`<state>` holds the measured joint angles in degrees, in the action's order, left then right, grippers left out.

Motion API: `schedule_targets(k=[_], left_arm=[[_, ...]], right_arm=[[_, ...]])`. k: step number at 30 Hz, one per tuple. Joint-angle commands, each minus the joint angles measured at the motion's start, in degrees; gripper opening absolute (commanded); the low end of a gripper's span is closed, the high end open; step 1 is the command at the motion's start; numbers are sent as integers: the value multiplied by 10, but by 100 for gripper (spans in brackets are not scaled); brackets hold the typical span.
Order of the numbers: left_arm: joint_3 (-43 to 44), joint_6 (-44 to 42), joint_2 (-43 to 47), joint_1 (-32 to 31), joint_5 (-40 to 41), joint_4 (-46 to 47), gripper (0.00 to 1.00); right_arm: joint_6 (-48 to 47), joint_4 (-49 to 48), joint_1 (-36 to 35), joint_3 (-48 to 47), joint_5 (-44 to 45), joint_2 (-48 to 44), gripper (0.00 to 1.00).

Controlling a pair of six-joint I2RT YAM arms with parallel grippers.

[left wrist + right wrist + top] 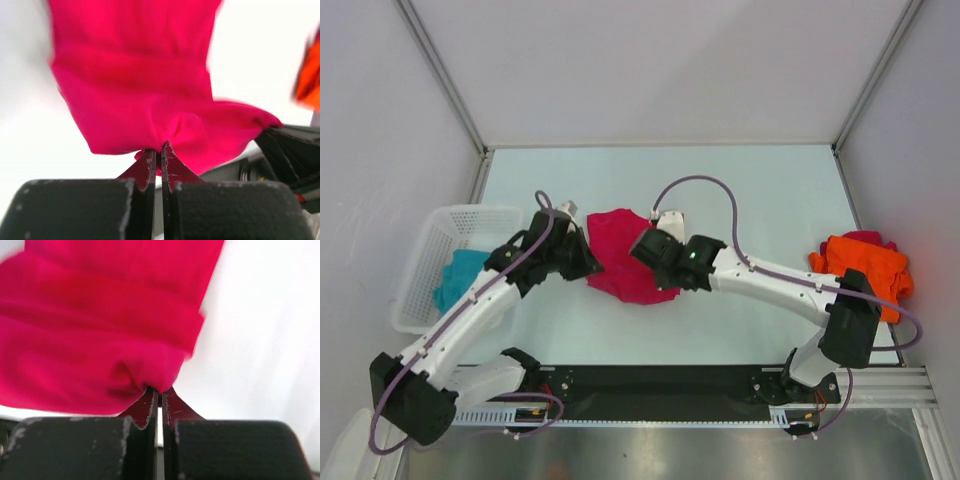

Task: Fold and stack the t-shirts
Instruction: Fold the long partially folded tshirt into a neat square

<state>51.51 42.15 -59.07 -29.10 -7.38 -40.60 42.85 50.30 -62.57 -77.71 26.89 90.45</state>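
Jaws of our left gripper (159, 149) and right gripper (160, 391) are clamping shut on opposite edges of the crimson-pink t-shirt (625, 262), which we are holding bunched at the middle of the table (750, 190), with the orange t-shirt (865, 265) sitting at the far right edge and the teal t-shirt (460, 275) lying in the white basket (430, 225).

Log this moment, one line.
left gripper, right gripper: shut on pink t-shirt | teal t-shirt: in basket | orange t-shirt: table right side
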Motion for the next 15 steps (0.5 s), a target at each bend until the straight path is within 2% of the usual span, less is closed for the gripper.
schedule_targets(k=[1, 7, 15], left_arm=[[73, -77, -77, 75, 2, 53, 3], [132, -104, -184, 128, 14, 80, 2], [228, -99, -349, 145, -4, 105, 3]], right_arm=[[-99, -51, 87, -46, -12, 13, 0], [-166, -49, 168, -127, -30, 76, 0], [-203, -64, 231, -205, -71, 173, 0]])
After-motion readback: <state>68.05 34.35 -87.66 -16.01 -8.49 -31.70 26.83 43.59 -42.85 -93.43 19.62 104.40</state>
